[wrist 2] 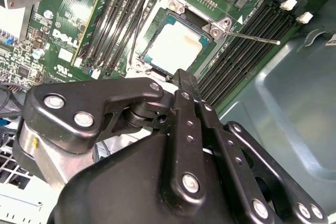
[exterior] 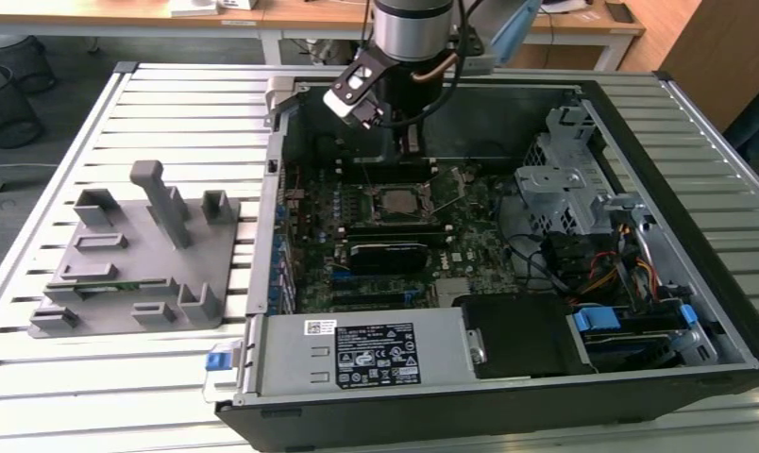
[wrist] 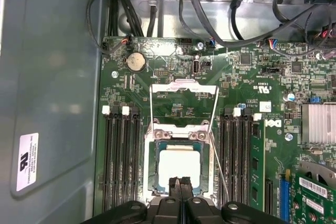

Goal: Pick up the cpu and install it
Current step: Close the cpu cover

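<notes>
Inside open black computer case (exterior: 480, 411), exterior view: flat square silver-topped cpu (exterior: 389, 200) lies face up, seated in green motherboard (exterior: 480, 250), black gripper (exterior: 409, 151) close by. Second wrist view: cpu (wrist 2: 176, 45) top pale, shiny, rim dark; square, no long axis, edges parallel to metal socket frame (wrist 2: 216, 27). First wrist view: gripper (wrist: 181, 181) narrow, fingers (wrist: 176, 191) together, empty, tips at cpu edge.
</notes>
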You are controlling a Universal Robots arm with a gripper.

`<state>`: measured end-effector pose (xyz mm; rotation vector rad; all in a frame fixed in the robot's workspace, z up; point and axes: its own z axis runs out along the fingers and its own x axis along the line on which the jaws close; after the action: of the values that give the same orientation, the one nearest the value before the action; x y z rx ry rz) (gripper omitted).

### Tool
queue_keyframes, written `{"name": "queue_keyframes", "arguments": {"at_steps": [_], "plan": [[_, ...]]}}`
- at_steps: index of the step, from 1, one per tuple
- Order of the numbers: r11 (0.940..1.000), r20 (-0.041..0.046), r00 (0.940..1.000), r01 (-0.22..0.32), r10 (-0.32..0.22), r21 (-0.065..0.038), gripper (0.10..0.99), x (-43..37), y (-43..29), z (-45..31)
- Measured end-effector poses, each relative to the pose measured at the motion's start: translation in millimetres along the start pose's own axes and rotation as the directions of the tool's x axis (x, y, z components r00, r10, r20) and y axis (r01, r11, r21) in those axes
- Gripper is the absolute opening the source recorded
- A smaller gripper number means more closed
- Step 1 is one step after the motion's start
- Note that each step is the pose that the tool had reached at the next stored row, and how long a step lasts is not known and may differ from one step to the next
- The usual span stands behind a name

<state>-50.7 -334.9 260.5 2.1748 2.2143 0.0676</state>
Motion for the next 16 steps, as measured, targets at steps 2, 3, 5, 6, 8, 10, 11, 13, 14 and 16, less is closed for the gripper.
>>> {"name": "queue_keyframes", "arguments": {"at_steps": [2, 3, 5, 6, 8, 10, 11, 13, 14, 16], "plan": [[1.0, -0.0001, 1.0, 0.0, 0.0, 0.0, 0.106, 0.0, 0.1, -1.7], [1.0, 0.0, 1.0, 0.0, 0.0, 0.0, 0.106, 0.0, 0.2, -2.8], [1.0, 0.0, 1.0, 0.0, 0.0, 0.0, 0.106, 0.0, 0.3, -5.0], [1.0, 0.0, 1.0, 0.0, 0.0, 0.0, 0.106, 0.0, 0.4, -6.2], [1.0, 0.0, 1.0, 0.0, 0.0, 0.0, 0.106, 0.0, 0.5, -8.2], [1.0, -0.0003, 1.0, 0.0, 0.0, 0.0, 0.106, 0.0, 0.5, -8.7], [1.0, -0.0002, 1.0, 0.0, 0.0, 0.0, 0.106, -0.4, 0.5, -8.8], [1.0, 0.0, 1.0, 0.0, 0.0, 0.0, 0.106, -2.2, 0.5, -8.9], [1.0, -0.0001, 1.0, 0.0, 0.0, 0.0, 0.106, -3.4, 0.5, -8.9], [1.0, 0.0, 1.0, 0.0, 0.0, 0.0, 0.106, -6.8, 0.4, -8.9]]}}
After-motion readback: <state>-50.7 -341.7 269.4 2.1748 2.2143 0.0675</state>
